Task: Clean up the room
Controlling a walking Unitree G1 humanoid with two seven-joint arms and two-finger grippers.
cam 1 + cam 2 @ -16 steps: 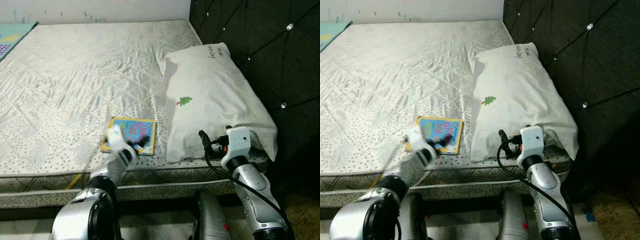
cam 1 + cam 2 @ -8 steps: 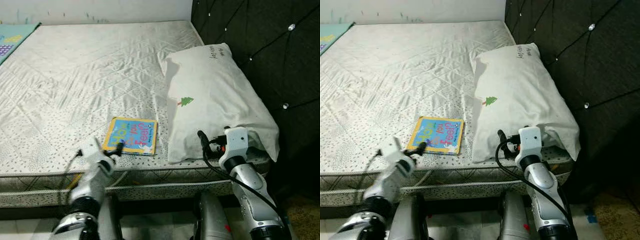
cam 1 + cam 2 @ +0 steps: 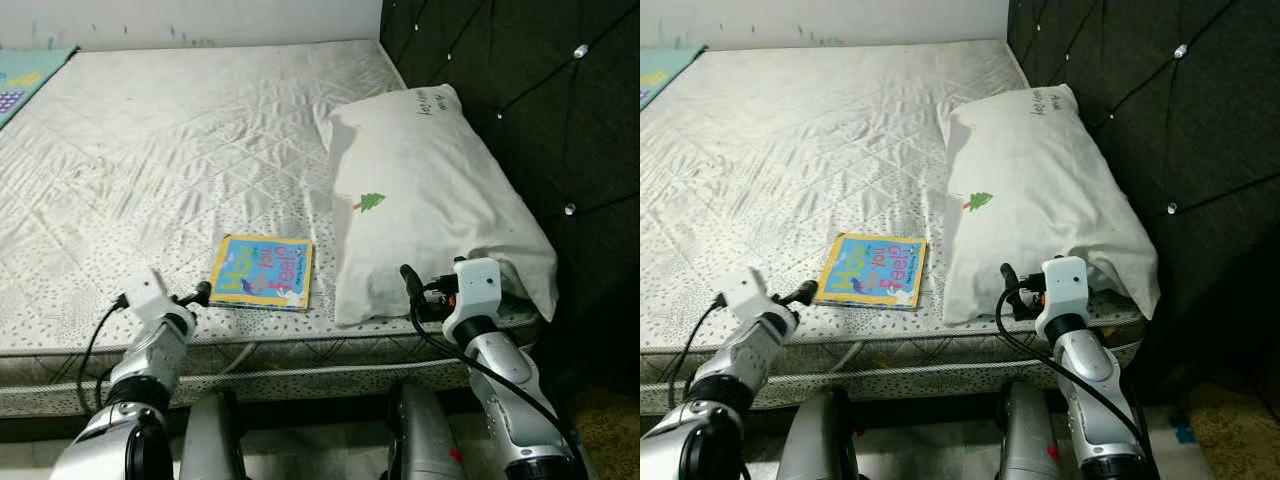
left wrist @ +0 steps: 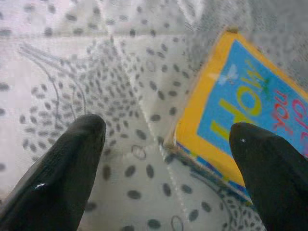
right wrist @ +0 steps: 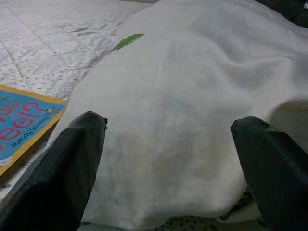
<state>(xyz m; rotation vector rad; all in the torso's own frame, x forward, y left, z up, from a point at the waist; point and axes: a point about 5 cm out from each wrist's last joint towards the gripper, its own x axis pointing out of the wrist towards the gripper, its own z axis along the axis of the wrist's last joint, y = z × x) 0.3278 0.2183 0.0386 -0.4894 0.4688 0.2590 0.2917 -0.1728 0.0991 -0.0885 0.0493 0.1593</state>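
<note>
A thin blue and yellow picture book [image 3: 262, 272] lies flat on the bare mattress [image 3: 150, 150] near its front edge. My left gripper [image 3: 198, 294] is low at the book's left edge, open, with its fingers straddling the mattress and the book's yellow border [image 4: 192, 120]; nothing is held. A white pillow [image 3: 430, 190] with a small green tree print lies to the right of the book. My right gripper [image 3: 412, 287] is open at the pillow's front end, its fingers both in front of the pillow [image 5: 192, 106].
A dark tufted headboard [image 3: 560, 100] rises right of the pillow. A teal play mat [image 3: 25, 75] shows at the far left corner. The mattress front edge [image 3: 300, 375] runs just below both grippers. Wide bare mattress lies beyond the book.
My left gripper has drawn back off the book and shifted left, now beside its left edge. The book stays flat in place. The right arm has hardly moved.
</note>
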